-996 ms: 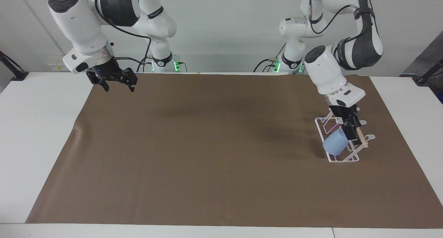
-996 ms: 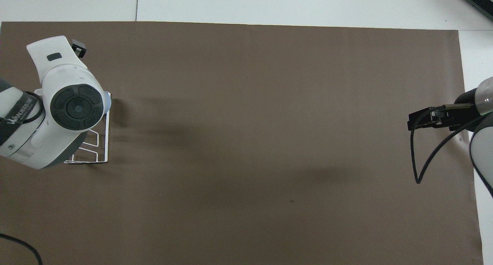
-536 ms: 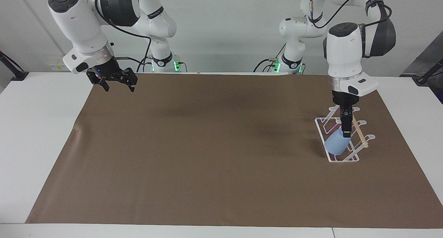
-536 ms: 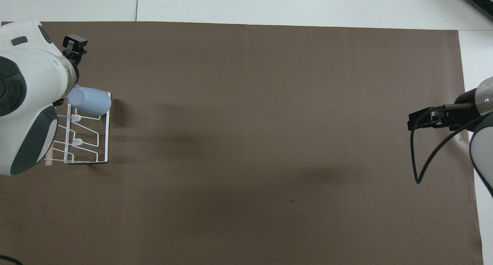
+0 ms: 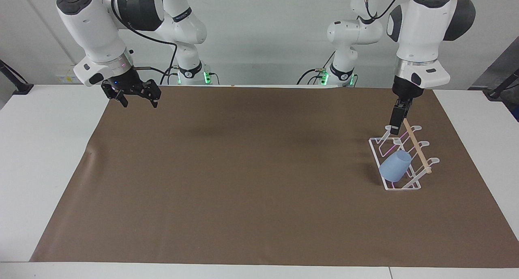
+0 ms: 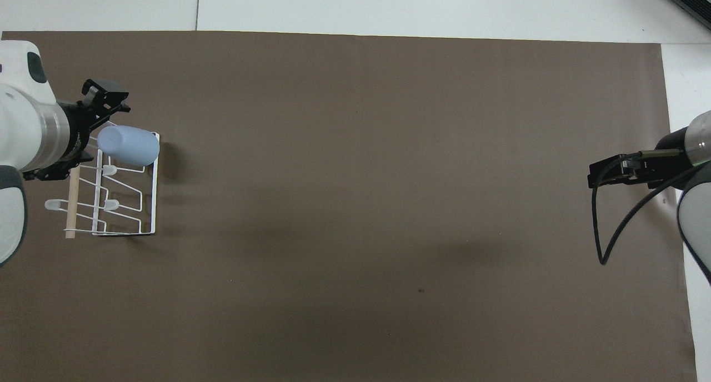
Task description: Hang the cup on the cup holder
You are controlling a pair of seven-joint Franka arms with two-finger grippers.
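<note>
Left end effector (image 5: 398, 119) risen, apparently clear of cup (image 5: 394, 166).

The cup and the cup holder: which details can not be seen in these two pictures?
- Cup: whether a prong sits inside it; its own wall hides this in both views.
- Cup holder: the corner under the left gripper in the overhead view, covered by the arm.
- Left gripper: seen edge-on in the facing view, so its fingers overlap.
- Right arm: mostly cut off by the overhead view's edge.
</note>
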